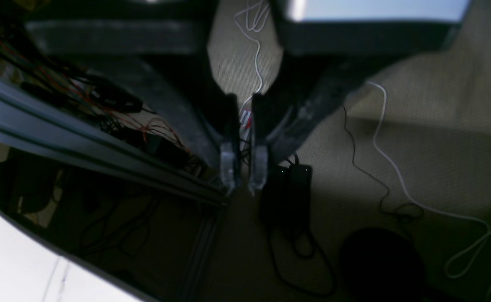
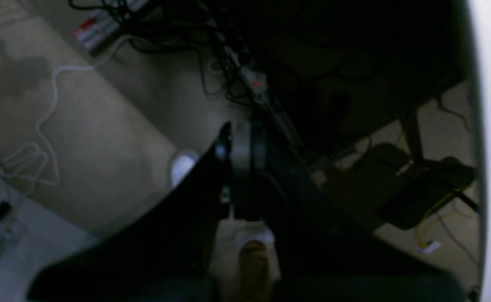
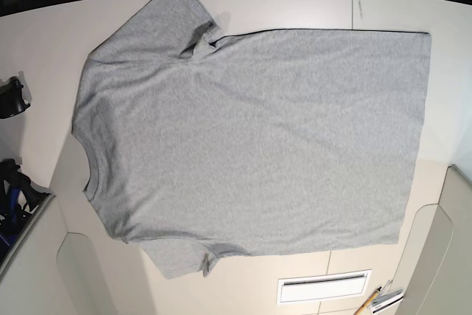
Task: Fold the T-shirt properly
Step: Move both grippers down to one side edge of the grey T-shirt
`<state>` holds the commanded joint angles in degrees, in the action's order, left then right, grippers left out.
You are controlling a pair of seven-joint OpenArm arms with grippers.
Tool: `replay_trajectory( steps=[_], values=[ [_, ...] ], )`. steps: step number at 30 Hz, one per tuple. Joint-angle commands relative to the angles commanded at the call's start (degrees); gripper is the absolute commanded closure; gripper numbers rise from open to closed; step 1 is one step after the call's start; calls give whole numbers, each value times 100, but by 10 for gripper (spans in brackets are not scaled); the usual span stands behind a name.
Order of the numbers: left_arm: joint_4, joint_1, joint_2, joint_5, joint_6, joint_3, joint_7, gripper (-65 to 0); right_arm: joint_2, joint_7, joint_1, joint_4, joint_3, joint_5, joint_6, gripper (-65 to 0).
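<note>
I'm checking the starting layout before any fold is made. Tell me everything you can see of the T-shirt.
The T-shirt is heather grey, looks like soft cotton knit, and lies spread flat on the pale table, plain side showing with no print visible. Its ribbed crew neck points to the base view's left, the hem to the right. One short sleeve reaches toward the top left, the other toward the bottom edge. Light wrinkles run across the body, with small creases at both armpits. No fold is made yet. Only the table touches it; no gripper is near it.
</note>
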<state>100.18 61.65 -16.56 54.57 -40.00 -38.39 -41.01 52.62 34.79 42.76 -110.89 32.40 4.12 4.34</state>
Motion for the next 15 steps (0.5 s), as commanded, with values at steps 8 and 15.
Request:
replay_trajectory(
  steps=[8,15],
  values=[
    [20,-2,0,98,0,0,0,-43,83,234,846,-1797,-1742,-577,-26,0],
    [275,-4,-63,98,0,0,7,-43,22,260,837,-1963,-2164,-785,-22,0]
  ],
)
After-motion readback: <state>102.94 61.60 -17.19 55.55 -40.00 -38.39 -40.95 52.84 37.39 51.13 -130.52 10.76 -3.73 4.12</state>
